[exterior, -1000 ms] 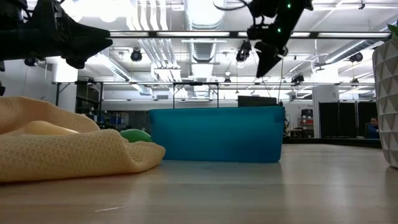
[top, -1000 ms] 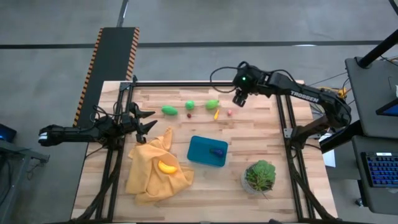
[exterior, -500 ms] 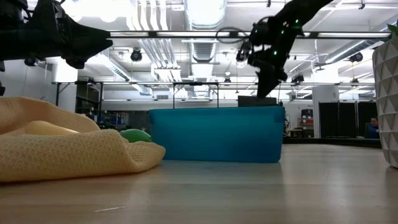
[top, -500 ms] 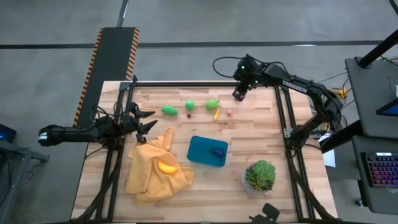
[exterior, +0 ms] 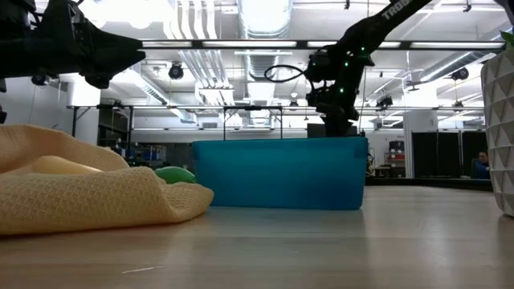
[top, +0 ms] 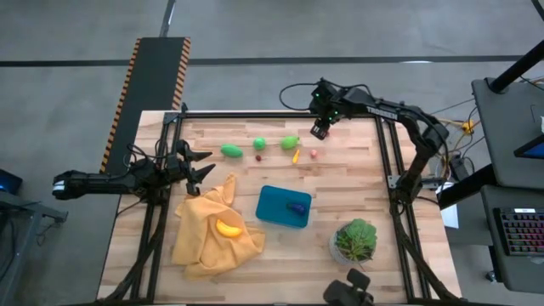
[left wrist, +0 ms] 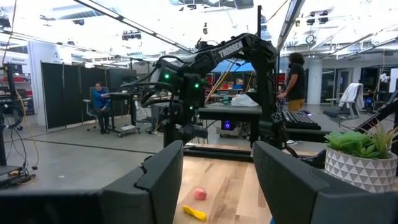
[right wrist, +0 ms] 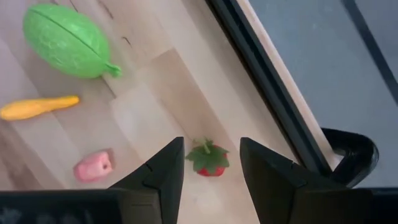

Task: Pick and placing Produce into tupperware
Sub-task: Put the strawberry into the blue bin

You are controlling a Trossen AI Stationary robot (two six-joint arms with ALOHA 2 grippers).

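Observation:
My right gripper is open at the table's far edge, pointing down. Its fingers hover well above a small red strawberry on the wood without touching it. A pink piece, a yellow-orange piece and a green fruit lie nearby. More green pieces and a small red one lie in the same row. The teal tupperware holds a purple piece. My left gripper waits open at the table's left edge.
A mustard-yellow cloth with a yellow-orange piece on it lies near the left front. A leafy plant in a pot stands at the right front. The black frame rail runs close beside the strawberry. People show in the room beyond the table.
My right gripper has gone down toward the table and a little toward the table's left edge, ending low over the far edge, behind the tupperware in the low view. Nothing on the table has moved.

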